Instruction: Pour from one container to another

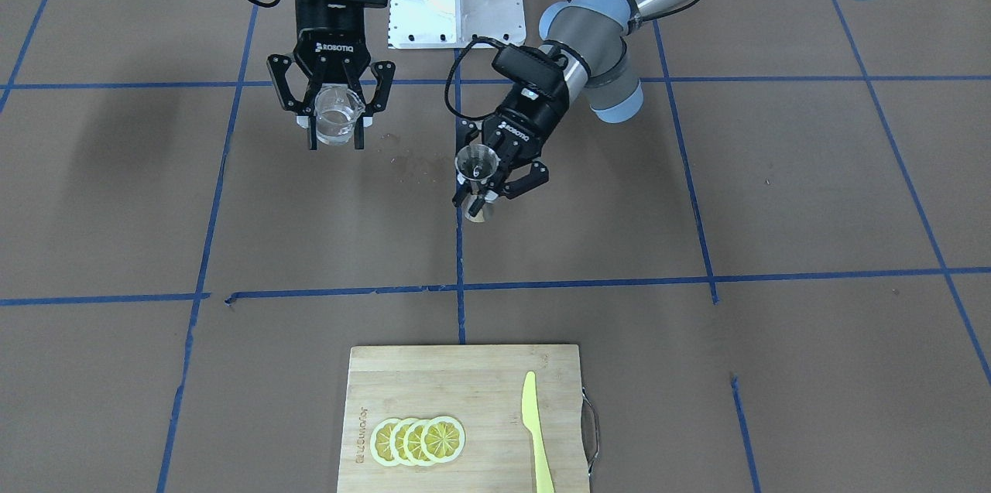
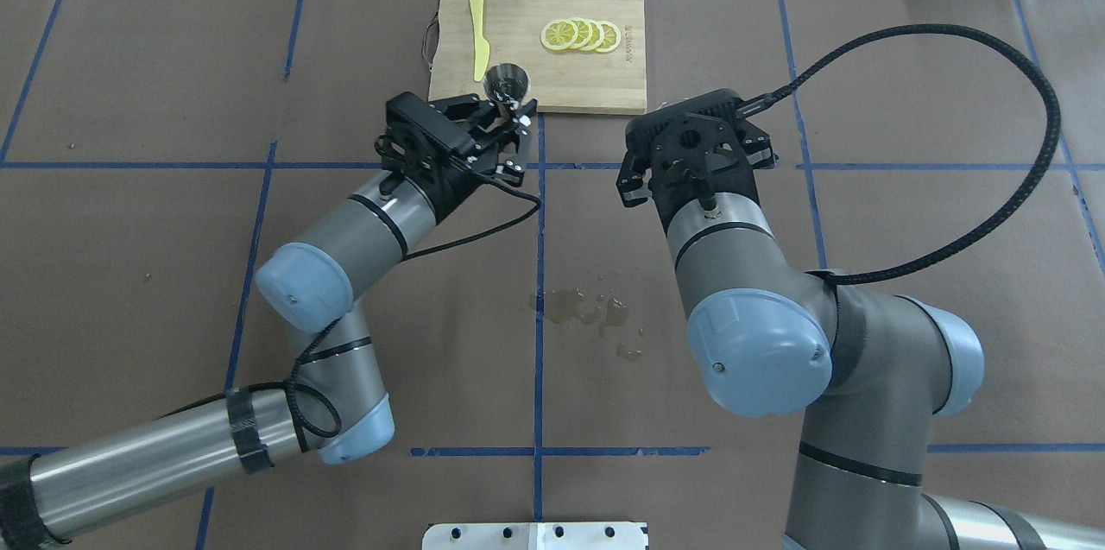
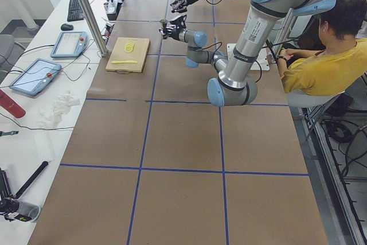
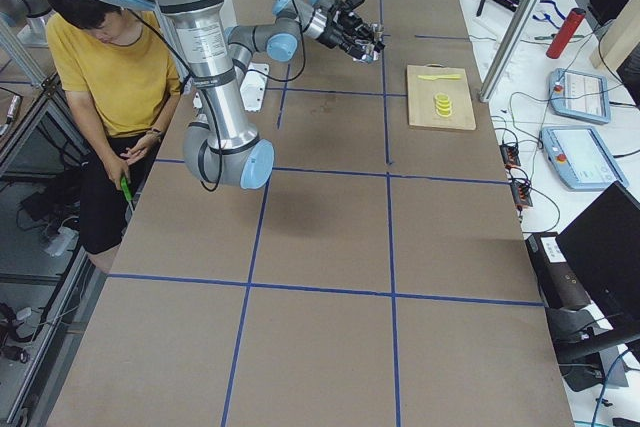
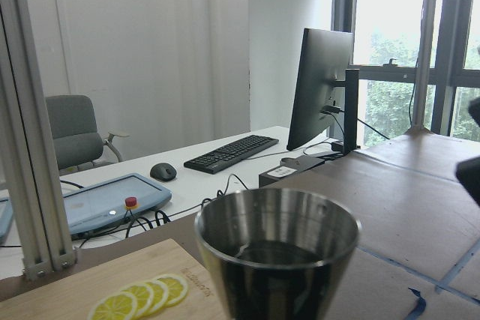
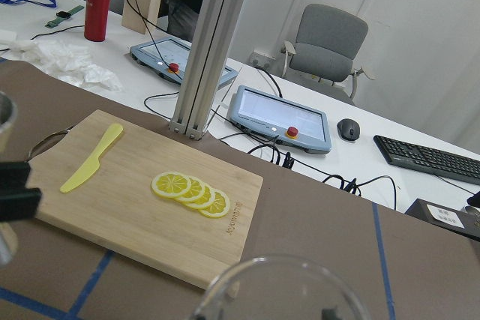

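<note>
Glass cup sits upright, clenched by right gripper; left gripper grasps steel jigger seemingly holding liquid.

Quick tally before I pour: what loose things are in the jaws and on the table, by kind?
glass cup: 1
steel jigger: 1
cutting board: 1
yellow knife: 1
lemon slices: 4
Total: 8
</note>
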Available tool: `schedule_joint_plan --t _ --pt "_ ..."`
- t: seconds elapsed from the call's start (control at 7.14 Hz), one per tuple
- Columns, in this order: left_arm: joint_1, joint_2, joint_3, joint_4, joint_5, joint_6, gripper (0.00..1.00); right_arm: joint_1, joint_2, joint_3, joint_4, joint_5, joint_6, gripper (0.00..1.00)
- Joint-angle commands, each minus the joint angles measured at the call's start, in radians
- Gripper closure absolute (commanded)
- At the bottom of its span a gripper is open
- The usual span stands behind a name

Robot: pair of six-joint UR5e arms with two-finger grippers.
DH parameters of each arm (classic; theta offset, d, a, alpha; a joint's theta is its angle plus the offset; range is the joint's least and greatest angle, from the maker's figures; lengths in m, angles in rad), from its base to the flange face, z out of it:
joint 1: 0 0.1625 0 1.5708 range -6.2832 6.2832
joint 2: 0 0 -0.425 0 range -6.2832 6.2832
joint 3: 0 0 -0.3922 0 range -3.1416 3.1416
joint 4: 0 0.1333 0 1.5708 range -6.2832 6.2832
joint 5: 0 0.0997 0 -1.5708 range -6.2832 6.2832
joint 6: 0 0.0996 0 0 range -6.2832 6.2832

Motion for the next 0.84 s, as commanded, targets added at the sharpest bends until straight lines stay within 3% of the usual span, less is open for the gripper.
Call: schedule_joint_plan --t 0.0,0.14,0.28,0.7 --pt "-0.058 0.139 -0.078 -0.005 0.005 -0.111 1.00 0.015 -0.142 0.007 0.140 0.002 0.100 1.00" --pt "-0.072 0.202 -0.092 -0.007 0.011 -0.168 1.00 0.015 -0.203 0.004 0.179 0.002 0.100 1.00" --pt "-0.078 0.340 -0.133 -0.014 0.026 -0.187 1.00 0.015 -0.214 -0.004 0.193 0.002 0.102 1.00" --pt "-0.084 0.736 -0.203 -0.307 0.031 -0.186 1.00 0.024 -0.202 -0.036 0.193 0.004 0.102 1.00"
